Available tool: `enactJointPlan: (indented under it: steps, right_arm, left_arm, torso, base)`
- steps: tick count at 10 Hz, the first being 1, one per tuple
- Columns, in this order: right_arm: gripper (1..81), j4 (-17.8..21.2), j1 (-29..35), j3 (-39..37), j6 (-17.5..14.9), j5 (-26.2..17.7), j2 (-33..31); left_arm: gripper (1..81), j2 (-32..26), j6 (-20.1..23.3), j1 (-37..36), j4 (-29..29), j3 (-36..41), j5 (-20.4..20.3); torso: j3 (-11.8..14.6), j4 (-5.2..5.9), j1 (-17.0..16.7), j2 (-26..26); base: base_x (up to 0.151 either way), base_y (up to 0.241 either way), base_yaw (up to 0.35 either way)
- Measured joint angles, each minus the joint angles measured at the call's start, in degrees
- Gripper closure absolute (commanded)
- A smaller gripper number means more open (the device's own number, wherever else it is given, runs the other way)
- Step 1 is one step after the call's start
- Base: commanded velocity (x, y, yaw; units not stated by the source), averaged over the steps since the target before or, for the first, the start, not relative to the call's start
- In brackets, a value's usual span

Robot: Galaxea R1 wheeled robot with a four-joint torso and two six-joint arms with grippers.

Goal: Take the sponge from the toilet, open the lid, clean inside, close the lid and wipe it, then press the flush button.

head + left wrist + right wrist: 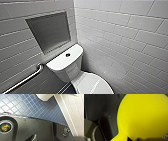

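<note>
Sponge [142, 115]: bright yellow, matte, with a rounded outline that narrows to a small lobe at one end. It sits very close to the right wrist camera, with dark robot housing behind it. It rests on no surface that I can see. I log the right jaws as clenched on the sponge, though only a dark shape crosses its edge. Left jaws: I cannot tell their state.

Toilet [72, 67]: white and glossy, in the far right corner of the room. The lid [93, 85] is down, nearest to me. The tank [58, 65] is behind it, with a round flush button [67, 54] on top.

Differences between views:
- The head view gives me the wall tiles [120, 32], a grey recessed niche [48, 31] above the tank, and a metal grab bar [25, 79] on the left wall.
- The left wrist view adds the floor [37, 107], made of small blue square tiles. It also shows a white rounded piece of the toilet's foot and a pale wall edge alongside.
- The right wrist view gives me the sponge's colour and shape.
</note>
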Motion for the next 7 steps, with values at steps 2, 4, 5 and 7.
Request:
enactJointPlan:
  steps: [2, 4, 5, 7]
  right_arm:
    - [81.1, 12.8, 0.0, -0.3, -13.8, -3.3, -0.2]
    - [81.1, 30.3, 0.0, -0.3, -34.2, -4.9, 0.3]
    - [81.1, 35.6, 0.4, 0.5, -40.3, -4.4, 0.5]
    - [81.1, 38.9, 1.5, 3.7, -44.5, -3.9, -0.1]
  left_arm:
    - [1.0, -0.4, -1.4, -2.4, -0.4, 0.0, -0.1]
    - [1.0, -0.4, -2.4, -4.2, -0.5, 0.0, 1.9]
    - [1.0, -0.4, -3.1, -5.4, -0.7, 0.0, 3.0]
    - [1.0, -0.4, -4.6, -8.2, -0.8, 0.1, 3.6]
  torso:
    - [0.0, 0.00, 0.0, 0.0]
    - [0.0, 0.00, 0.0, 0.0]
    - [0.0, 0.00, 0.0, 0.0]
    - [0.0, 0.00, 0.0, 0.0]
  base:
    - [0.000, 0.000, 0.000]
    - [0.000, 0.000, 0.000]
    - [0.000, 0.000, 0.000]
    - [0.000, 0.000, 0.000]
